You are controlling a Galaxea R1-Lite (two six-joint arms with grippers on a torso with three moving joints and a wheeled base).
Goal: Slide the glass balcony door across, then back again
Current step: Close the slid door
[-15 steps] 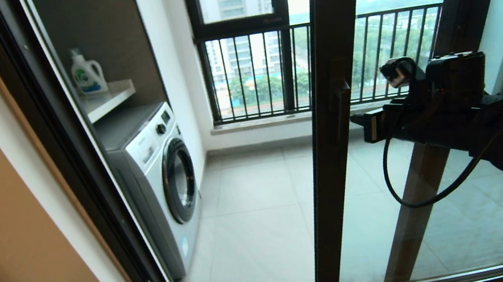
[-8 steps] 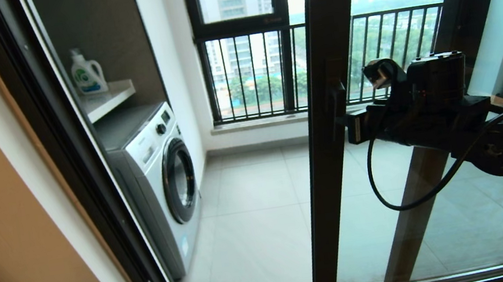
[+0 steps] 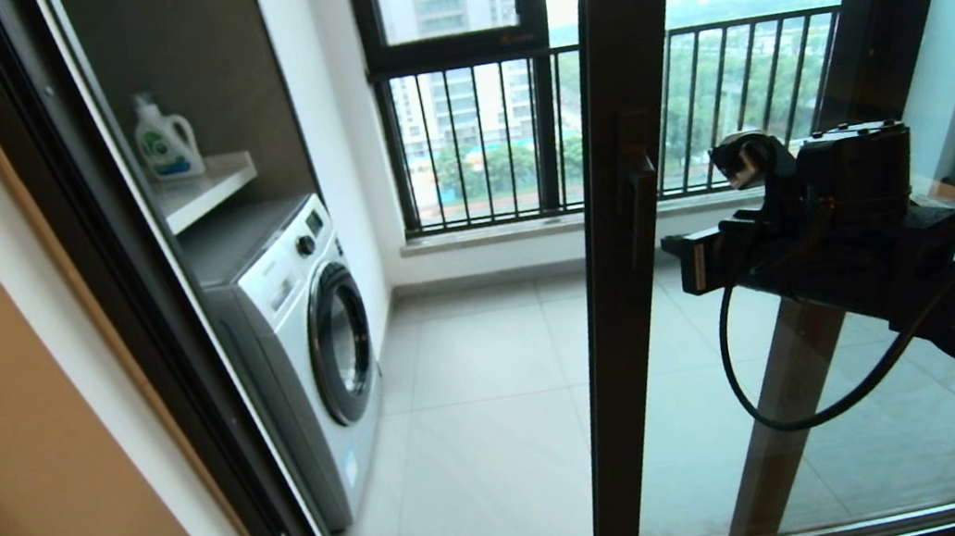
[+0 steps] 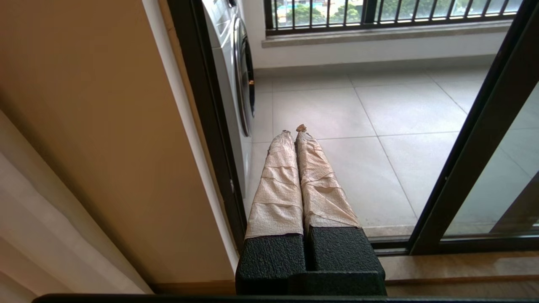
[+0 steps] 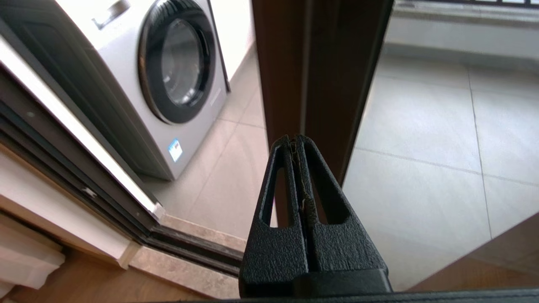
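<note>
- The door [image 3: 629,284] is standing partly across the opening, its dark frame edge between the washer [image 3: 299,330] and the right pincer [image 3: 684,262], with the gap on the washer side open.
- The right pincer, fingers pressed together and holding nothing, is now hovering just beside the door's handle [image 3: 639,208]; half a second ago it was tight against that edge, so it is backing off and dropping a little.
- The door edge has crept slightly toward the washer over the last second (a small shift), which suggests a closing push has just ended.
- The left pincer [image 4: 294,134], also closed and empty, is idling in mid-air in front of the open doorway.
</note>
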